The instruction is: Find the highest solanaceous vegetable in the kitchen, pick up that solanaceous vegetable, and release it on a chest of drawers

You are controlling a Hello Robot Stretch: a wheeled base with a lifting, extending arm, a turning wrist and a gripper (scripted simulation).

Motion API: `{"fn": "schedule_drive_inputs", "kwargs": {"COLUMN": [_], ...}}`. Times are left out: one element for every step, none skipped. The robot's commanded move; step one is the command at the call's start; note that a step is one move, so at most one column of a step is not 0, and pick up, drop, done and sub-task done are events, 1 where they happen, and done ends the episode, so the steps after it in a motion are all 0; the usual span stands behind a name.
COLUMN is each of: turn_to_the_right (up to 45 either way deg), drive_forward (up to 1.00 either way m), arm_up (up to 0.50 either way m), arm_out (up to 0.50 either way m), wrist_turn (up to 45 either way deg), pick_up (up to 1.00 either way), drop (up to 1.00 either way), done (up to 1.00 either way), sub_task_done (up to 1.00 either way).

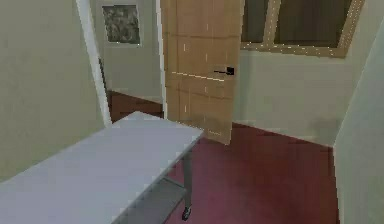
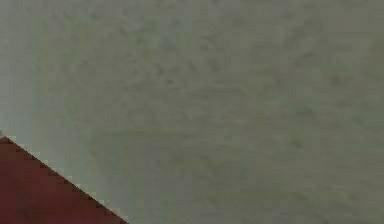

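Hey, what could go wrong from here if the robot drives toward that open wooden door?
The grey table juts in low on the forward view's left; the base might clip its corner.
The open wooden door stands beside the doorway, so the passage looks tight.
In the arm side view a wall looks close, so turning or reaching could scrape it.

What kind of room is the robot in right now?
Likely a sparse side room of a house, not clearly a kitchen: a long grey table with a lower shelf, an open light-wood panelled door leading to another room, a wood-framed window and a dark red floor.
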Motion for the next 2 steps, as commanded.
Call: {"fn": "schedule_drive_inputs", "kwargs": {"turn_to_the_right": [-45.0,-45.0], "drive_forward": [0.00,0.00], "arm_up": [0.00,0.00], "arm_out": [0.00,0.00], "wrist_turn": [0.0,0.0], "pick_up": [0.00,0.00], "drop": [0.00,0.00], "done": [0.00,0.00], "sub_task_done": [0.00,0.00]}}
